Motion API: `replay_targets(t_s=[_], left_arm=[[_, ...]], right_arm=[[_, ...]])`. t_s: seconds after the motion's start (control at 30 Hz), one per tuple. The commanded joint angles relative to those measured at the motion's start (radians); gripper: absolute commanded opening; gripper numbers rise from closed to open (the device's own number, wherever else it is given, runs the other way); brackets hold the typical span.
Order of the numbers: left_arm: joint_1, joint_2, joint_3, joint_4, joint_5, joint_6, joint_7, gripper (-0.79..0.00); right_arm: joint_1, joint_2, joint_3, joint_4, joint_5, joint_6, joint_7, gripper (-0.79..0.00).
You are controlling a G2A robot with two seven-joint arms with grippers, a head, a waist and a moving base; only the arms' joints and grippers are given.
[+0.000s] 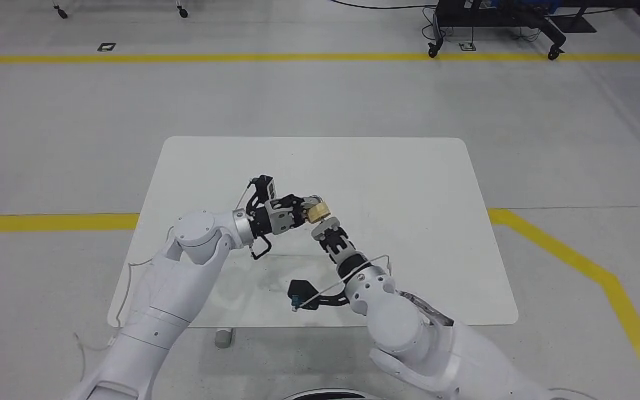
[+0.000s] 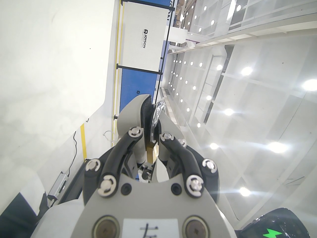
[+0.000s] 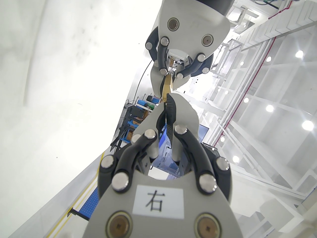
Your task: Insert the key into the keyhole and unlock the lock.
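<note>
- Counter (image 1: 430, 180): white with rounded corners, on a pale floor crossed by yellow lines (image 1: 300, 57). A dark wheeled cart (image 1: 500, 15) stands well beyond its far edge.
- Both arms meet tip to tip over the middle of the counter, so each end effector crowds the space around the lock.
- The left end effector (image 1: 303, 208) is clamped tight on the lock (image 1: 318, 210) and holds it over the counter's middle. Its fingers leave most of the lock's body uncovered.
- The lock is a small padlock with a brass body. In the left wrist view its silvery shackle (image 2: 158, 111) curves out between the finger pads.
- The right end effector (image 1: 324, 230) sits just beside the lock, its fingers drawn nearly together on the key (image 3: 163, 97).
- The key shows edge-on as a thin brass-coloured sliver running from those fingertips to the lock's body. I cannot tell whether its blade sits inside the keyhole, because the fingers hide the joint.
</note>
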State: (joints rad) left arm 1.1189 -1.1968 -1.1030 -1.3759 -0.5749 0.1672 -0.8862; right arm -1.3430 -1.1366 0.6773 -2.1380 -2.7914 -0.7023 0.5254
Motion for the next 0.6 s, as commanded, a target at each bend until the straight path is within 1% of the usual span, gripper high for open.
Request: replay_targets(t_s=[0.0,0.27,0.3,0.33,0.37,0.4,0.5,0.57], left_arm=[[0.003,0.001,-0.001,-0.006,0.003,-0.004,-0.001,-0.785],[0.011,0.004,0.000,-0.028,0.027,-0.009,0.003,-0.785],[0.012,0.004,0.001,-0.030,0.028,-0.009,0.004,-0.785],[0.013,0.004,0.002,-0.031,0.030,-0.008,0.004,-0.785],[0.013,0.004,0.001,-0.032,0.030,-0.007,0.004,-0.785],[0.013,0.005,0.001,-0.033,0.031,-0.008,0.004,-0.785],[0.013,0.005,-0.002,-0.032,0.028,-0.007,0.003,-0.785],[0.013,0.006,-0.004,-0.032,0.027,-0.007,0.002,-0.785]], right_arm=[[-0.001,-0.003,0.003,0.001,0.000,-0.003,-0.002,-0.785],[-0.010,-0.014,0.022,-0.002,0.003,-0.014,-0.014,-0.785],[-0.011,-0.015,0.023,-0.002,0.001,-0.015,-0.016,-0.773],[-0.012,-0.016,0.025,-0.003,-0.001,-0.016,-0.018,-0.717],[-0.014,-0.017,0.027,-0.005,-0.002,-0.016,-0.019,-0.693],[-0.016,-0.018,0.029,-0.005,-0.003,-0.017,-0.020,-0.683],[-0.022,-0.021,0.035,-0.008,-0.007,-0.019,-0.025,-0.616],[-0.025,-0.022,0.039,-0.008,-0.011,-0.019,-0.029,-0.613]])
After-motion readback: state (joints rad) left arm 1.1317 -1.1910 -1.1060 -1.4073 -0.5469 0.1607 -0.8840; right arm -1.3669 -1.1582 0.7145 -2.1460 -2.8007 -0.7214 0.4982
